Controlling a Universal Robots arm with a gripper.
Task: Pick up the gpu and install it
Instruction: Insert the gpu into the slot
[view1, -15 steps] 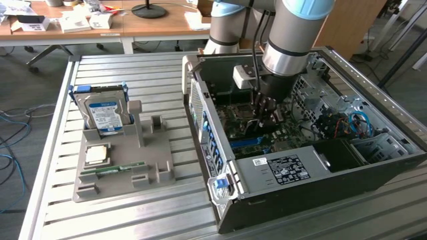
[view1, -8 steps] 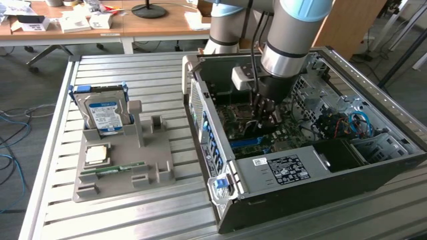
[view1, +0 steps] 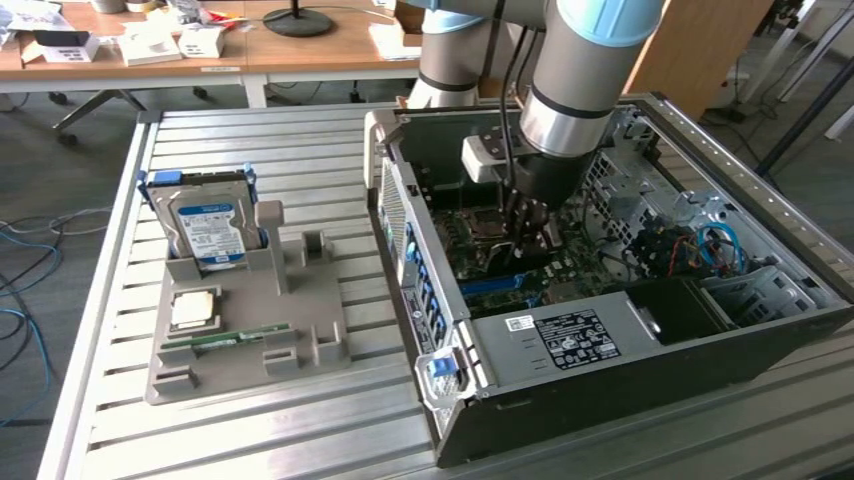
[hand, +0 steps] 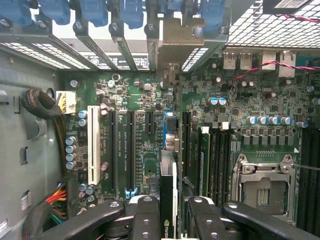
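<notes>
Table: metal table (view1: 267, 440) of long pale slats, with a raised rail along its left edge; it runs from the lower left of the exterior view to the right edge.
Left half: grey moulded parts holder (view1: 227, 372) lying flat on the slats, a little apart from the case.
On the holder: hard drive (view1: 210, 225) with a blue-white label standing upright at the holder's upper end; a square CPU (view1: 195, 310) flat just below it; a narrow green RAM stick (view1: 227, 337) lying just below the CPU.
Right half: black computer case (view1: 601, 400) lying on its side on the slats, open side up.
</notes>
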